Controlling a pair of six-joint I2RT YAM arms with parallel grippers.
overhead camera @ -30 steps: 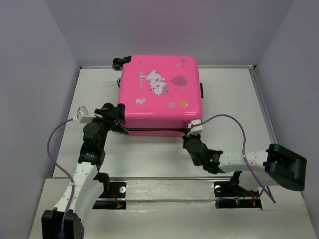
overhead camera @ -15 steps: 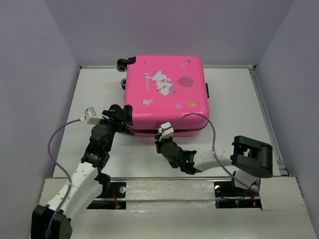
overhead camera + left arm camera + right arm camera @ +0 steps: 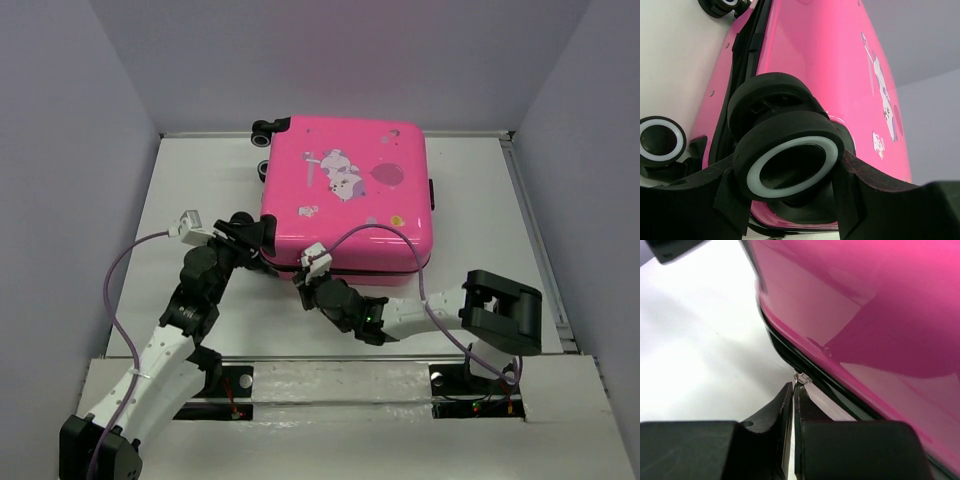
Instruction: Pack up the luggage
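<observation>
The hot-pink luggage (image 3: 347,195) lies flat and closed on the white table, print side up. My left gripper (image 3: 262,240) is shut on its near-left black wheel (image 3: 785,157), which sits between the jaws. A second wheel (image 3: 659,140) shows to the left, and another wheel (image 3: 270,129) at the far left corner. My right gripper (image 3: 308,276) is at the near edge of the case, its jaws pinched on the small metal zipper pull (image 3: 800,378) of the black zipper seam (image 3: 785,347).
The white table (image 3: 190,170) is ringed by grey walls. A raised rail (image 3: 530,200) runs along the right side. Purple cables loop from both wrists. The arm bases stand on the near plate (image 3: 330,385).
The right gripper has dragged the zipper pull leftward along the near edge, from the near-right corner to near the left one. The luggage has slid and turned to the right. The left gripper followed.
</observation>
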